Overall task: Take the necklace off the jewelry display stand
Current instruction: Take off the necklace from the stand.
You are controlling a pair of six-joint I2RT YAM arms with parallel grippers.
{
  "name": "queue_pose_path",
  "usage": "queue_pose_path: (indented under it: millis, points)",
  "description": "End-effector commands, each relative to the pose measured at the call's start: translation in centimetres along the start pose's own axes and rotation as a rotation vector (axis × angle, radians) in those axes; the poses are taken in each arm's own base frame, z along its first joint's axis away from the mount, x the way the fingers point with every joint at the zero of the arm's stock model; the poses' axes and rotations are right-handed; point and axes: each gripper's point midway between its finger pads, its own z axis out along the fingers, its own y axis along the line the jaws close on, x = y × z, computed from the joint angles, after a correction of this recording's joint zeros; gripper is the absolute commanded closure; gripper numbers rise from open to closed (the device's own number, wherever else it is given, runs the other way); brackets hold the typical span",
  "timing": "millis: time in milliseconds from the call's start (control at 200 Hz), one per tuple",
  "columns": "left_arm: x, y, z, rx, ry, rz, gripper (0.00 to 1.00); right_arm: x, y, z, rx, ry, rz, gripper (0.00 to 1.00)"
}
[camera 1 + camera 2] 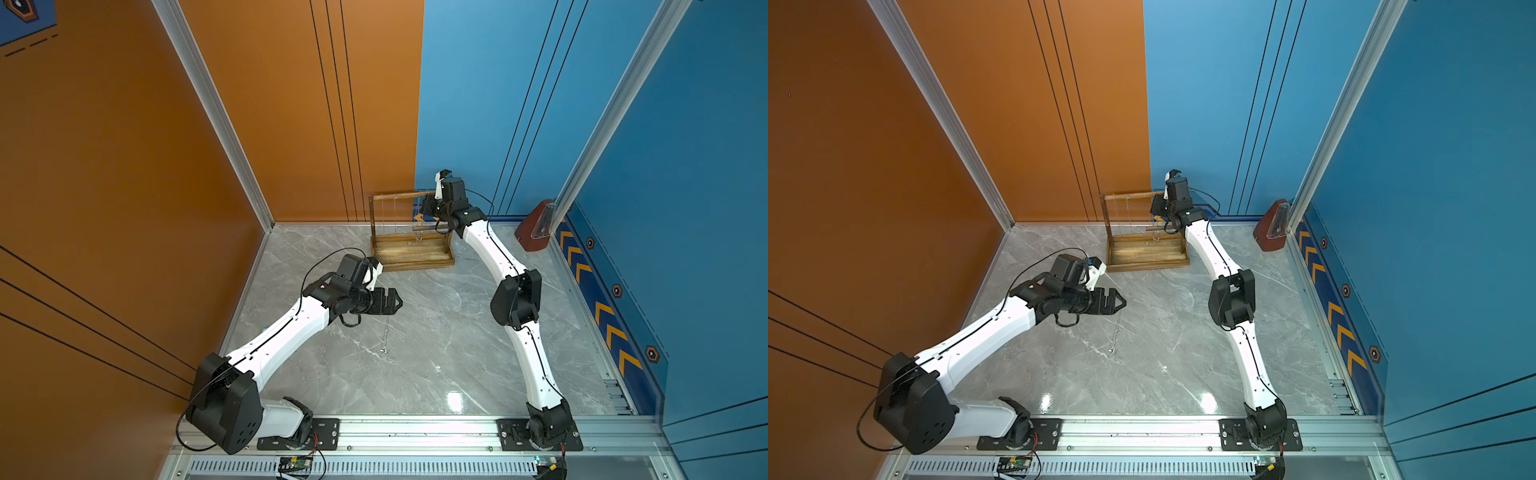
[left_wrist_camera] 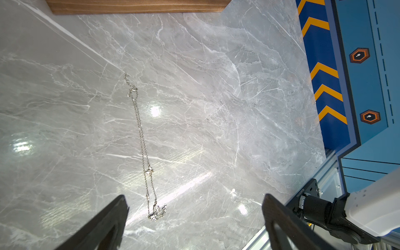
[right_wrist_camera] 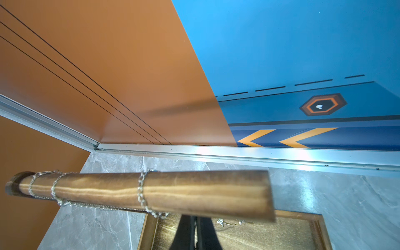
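Observation:
The jewelry display stand (image 1: 411,259) (image 1: 1144,261), brown wood, stands at the back of the table. Silver chains loop over its crossbar (image 3: 194,190), and two small pendants (image 3: 220,222) show above the tray. My right gripper (image 3: 193,218) (image 1: 423,206) is shut just under the bar's free end. The bar hides its tips, so I cannot tell whether a chain is caught. Another necklace (image 2: 142,138) (image 1: 385,336) (image 1: 1116,332) lies stretched out on the marble. My left gripper (image 2: 194,197) (image 1: 398,302) hovers over it, open and empty.
A brown wedge-shaped object (image 1: 536,226) (image 1: 1273,226) stands at the back right corner. Orange and blue walls close the table on three sides. An aluminium rail (image 1: 415,432) with both arm bases runs along the front edge.

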Motion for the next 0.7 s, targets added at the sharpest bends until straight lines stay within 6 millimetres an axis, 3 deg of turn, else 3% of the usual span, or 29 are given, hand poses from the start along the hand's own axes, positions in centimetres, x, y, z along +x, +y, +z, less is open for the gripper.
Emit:
queue_pose_path:
  millis: [0,696]
  points:
    - [0.6,0.2,0.2,0.010,0.029,-0.022,0.02,-5.2,1.9,-4.3,-0.024,-0.091,-0.026,1.00]
    - [0.6,0.2,0.2,0.009,0.029,-0.022,0.02,-8.0,0.1,-6.4,-0.005,-0.130,0.001,1.00]
